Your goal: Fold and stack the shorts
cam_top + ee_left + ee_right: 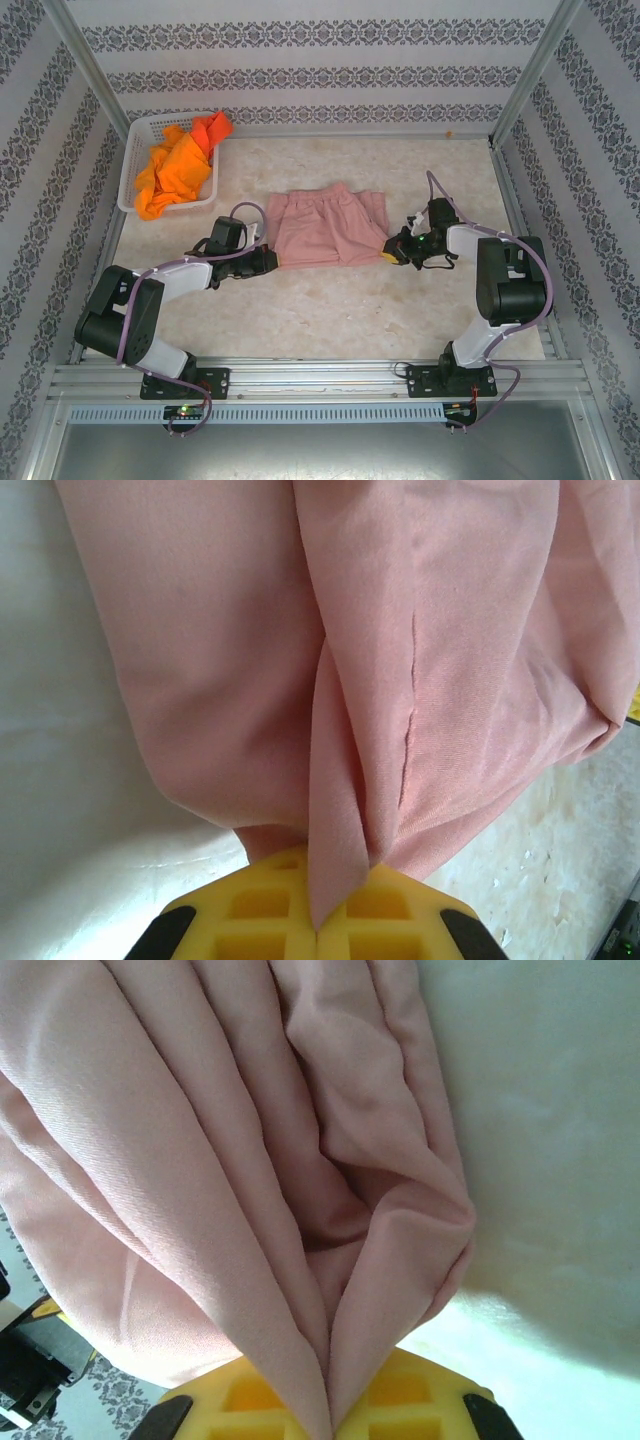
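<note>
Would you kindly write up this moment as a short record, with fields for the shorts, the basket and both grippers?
pink shorts: mid-table, wrinkled, stretched between the two grippers
left gripper: shut on the pink shorts' near left corner
right gripper: shut on their near right corner
orange shorts: heaped unfolded in the basket
basket: white, far left corner of the table

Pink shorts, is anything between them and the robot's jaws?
Nothing visible is. The left jaws and the right jaws are both shut straight on the dusty pink cloth shorts, one at each side, with cloth pinched right between them.
</note>
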